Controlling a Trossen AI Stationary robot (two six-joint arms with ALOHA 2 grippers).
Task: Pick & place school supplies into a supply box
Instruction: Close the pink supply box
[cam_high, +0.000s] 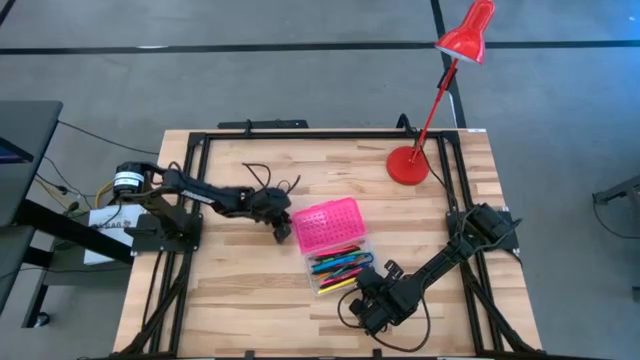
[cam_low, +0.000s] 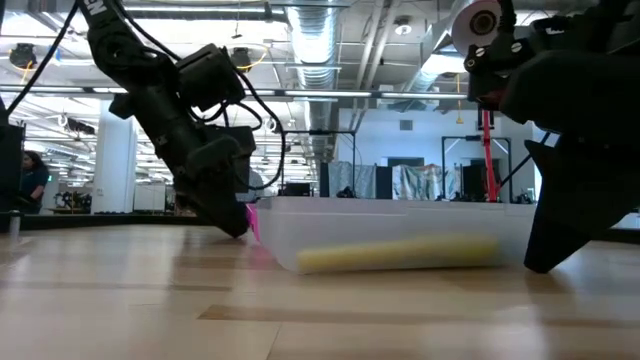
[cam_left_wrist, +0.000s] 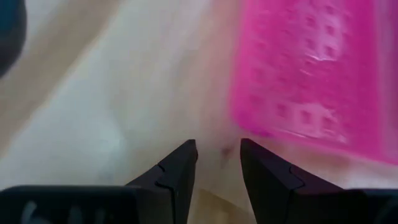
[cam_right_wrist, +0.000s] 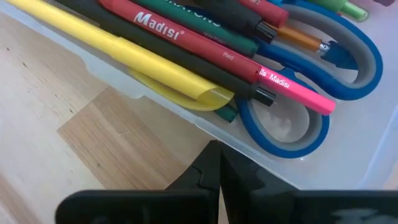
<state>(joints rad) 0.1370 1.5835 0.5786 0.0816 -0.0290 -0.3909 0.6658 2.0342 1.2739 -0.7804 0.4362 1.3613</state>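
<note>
Supply box (cam_high: 338, 243) lies open, supplies inside; left tool (cam_high: 281, 229), parted and empty, should catch the pink lid (cam_high: 327, 223) edge squarely; right tool (cam_high: 372, 303) closed, empty.

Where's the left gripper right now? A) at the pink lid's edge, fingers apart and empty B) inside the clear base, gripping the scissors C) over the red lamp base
A: the left gripper sits by the pink lid with a gap between its fingers and nothing in it.
</note>
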